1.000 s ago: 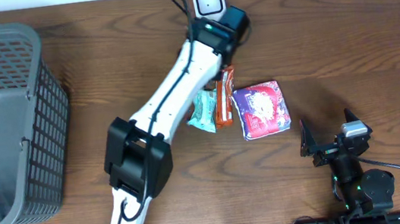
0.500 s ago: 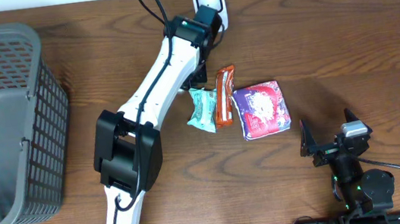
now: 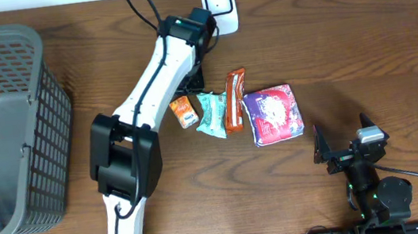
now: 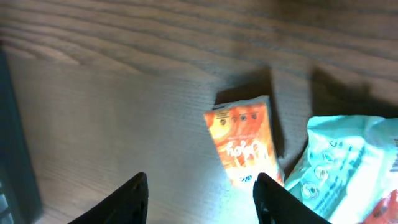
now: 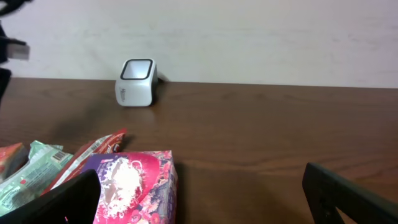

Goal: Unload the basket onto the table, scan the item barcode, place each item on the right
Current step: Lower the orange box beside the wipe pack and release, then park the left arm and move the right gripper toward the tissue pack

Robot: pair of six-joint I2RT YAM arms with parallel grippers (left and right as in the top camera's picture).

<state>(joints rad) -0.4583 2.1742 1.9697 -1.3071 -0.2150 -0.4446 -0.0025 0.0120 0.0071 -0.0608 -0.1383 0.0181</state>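
A small orange packet [image 3: 185,110] [image 4: 242,144] lies flat on the wood table, just left of a teal packet [image 3: 213,114] [image 4: 348,165]. My left gripper [image 3: 193,81] [image 4: 200,202] hovers over it, open, with nothing between its fingers. The white barcode scanner [image 3: 219,5] [image 5: 137,82] stands at the table's far edge, right of the left wrist. At the near right my right gripper [image 3: 327,153] [image 5: 199,205] rests open and empty, facing a purple and pink box [image 3: 273,114] [image 5: 134,186].
An orange-red bar [image 3: 233,100] lies between the teal packet and the box. A grey mesh basket [image 3: 3,130] takes up the left side. The left arm stretches from the front edge up to the scanner area.
The left arm swung left, away from the scanner, and its gripper opened. The orange packet, unseen before, now lies on the table beside the teal packet. The right arm has not moved.
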